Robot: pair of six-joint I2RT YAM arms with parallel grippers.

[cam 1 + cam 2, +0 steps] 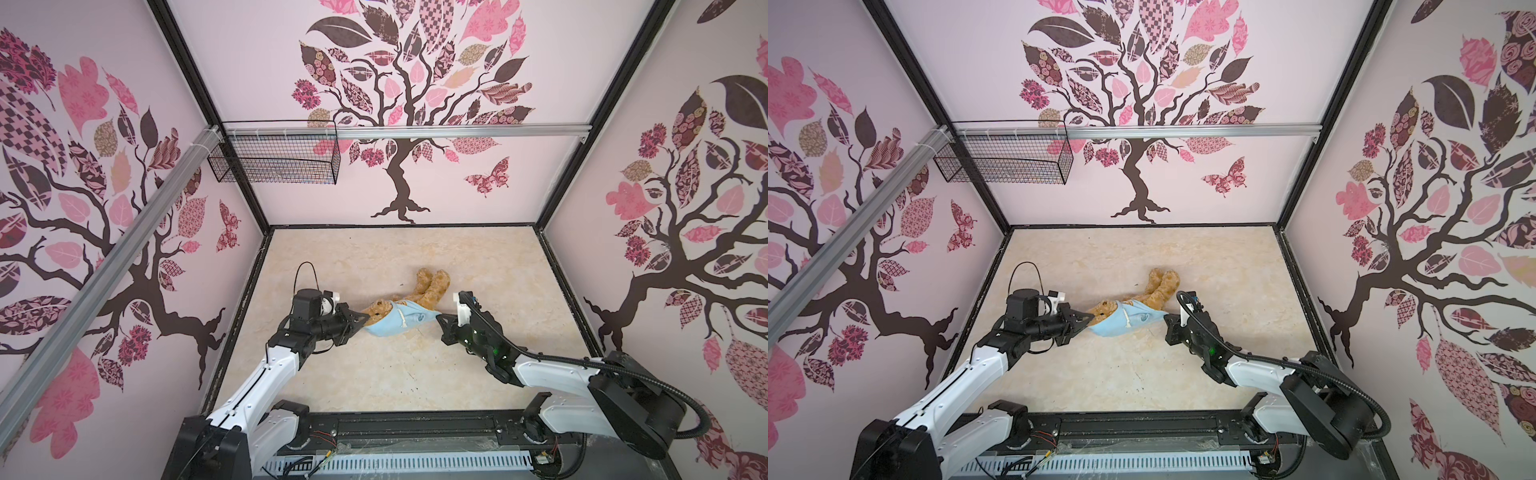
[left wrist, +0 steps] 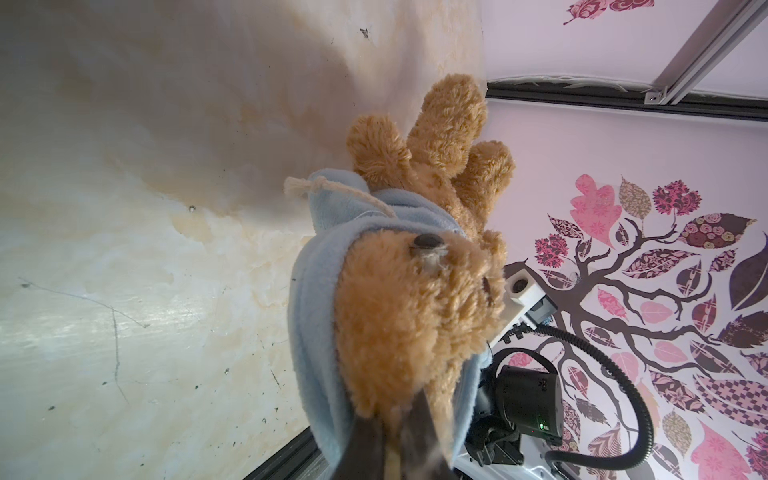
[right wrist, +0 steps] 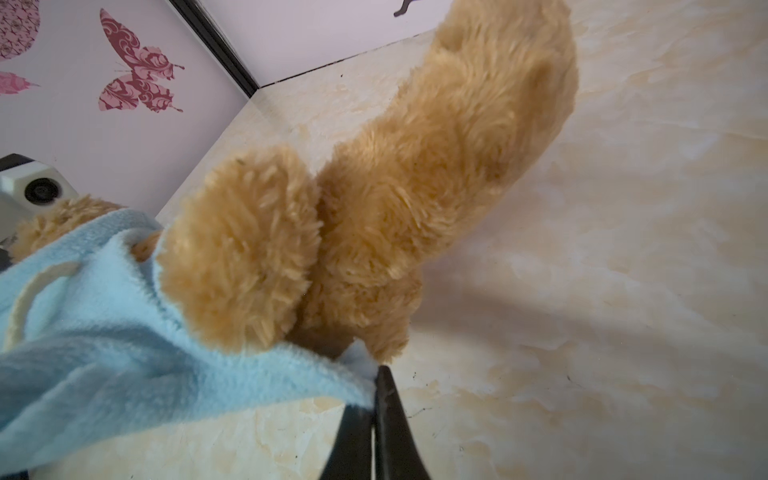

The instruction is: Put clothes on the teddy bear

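The golden-brown teddy bear (image 1: 432, 286) (image 1: 1160, 286) lies mid-table in both top views, its head toward the left and its legs toward the back. A light-blue shirt (image 1: 399, 322) (image 1: 1125, 322) covers its head sides and torso. My left gripper (image 1: 365, 319) (image 1: 1090, 320) is shut on the fur at the top of the bear's head (image 2: 415, 311), its tips (image 2: 395, 407) pressed into the plush inside the shirt's rim (image 2: 316, 291). My right gripper (image 1: 438, 318) (image 1: 1166, 319) (image 3: 380, 374) is shut on the hem of the shirt (image 3: 124, 332), beside the bear's bare legs (image 3: 436, 166).
A black wire basket (image 1: 274, 158) hangs from the aluminium rail on the back wall at the left. Patterned walls enclose the marbled tabletop (image 1: 374, 374) on three sides. A black rail and cable duct (image 1: 395, 461) run along the front edge.
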